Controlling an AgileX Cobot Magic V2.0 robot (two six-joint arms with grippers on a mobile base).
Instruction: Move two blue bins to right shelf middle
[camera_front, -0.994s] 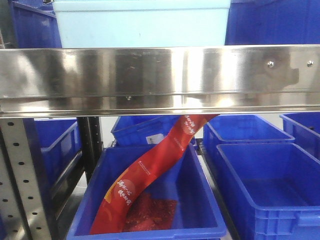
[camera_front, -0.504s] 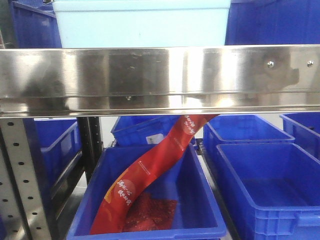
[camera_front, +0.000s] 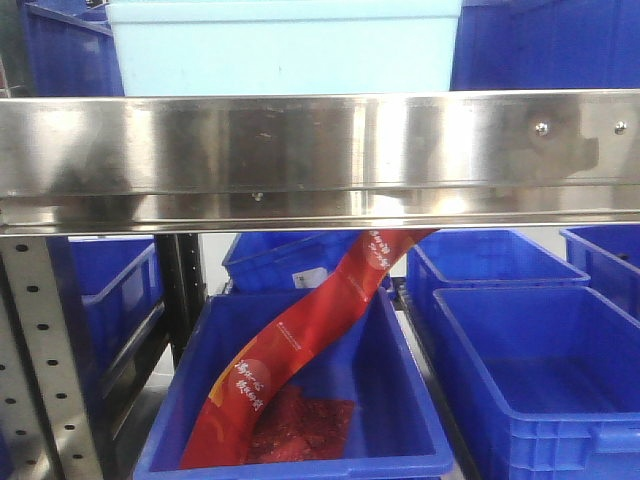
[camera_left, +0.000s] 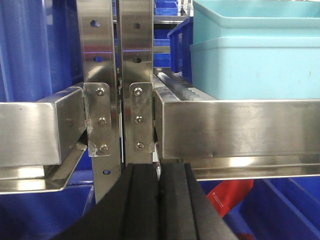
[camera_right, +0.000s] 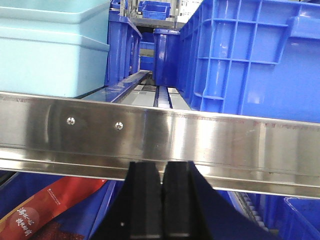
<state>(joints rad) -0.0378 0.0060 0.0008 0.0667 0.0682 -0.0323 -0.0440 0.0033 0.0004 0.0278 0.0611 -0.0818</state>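
Note:
A large blue bin (camera_right: 255, 55) stands on the steel shelf, up and to the right of my right gripper (camera_right: 161, 166); it also shows at the top right of the front view (camera_front: 545, 45). Another blue bin (camera_front: 70, 50) stands at the top left. A light blue bin (camera_front: 285, 45) sits between them. My right gripper is shut and empty, just below the shelf's front beam (camera_right: 160, 135). My left gripper (camera_left: 159, 167) is shut and empty, in front of the shelf uprights (camera_left: 100, 75). Neither gripper shows in the front view.
The steel beam (camera_front: 320, 150) crosses the front view. Below it a blue bin (camera_front: 400, 400) holds a red bag (camera_front: 300, 340). More blue bins (camera_front: 540, 370) stand to the right and behind. The light blue bin (camera_left: 255, 60) is to the right of the uprights.

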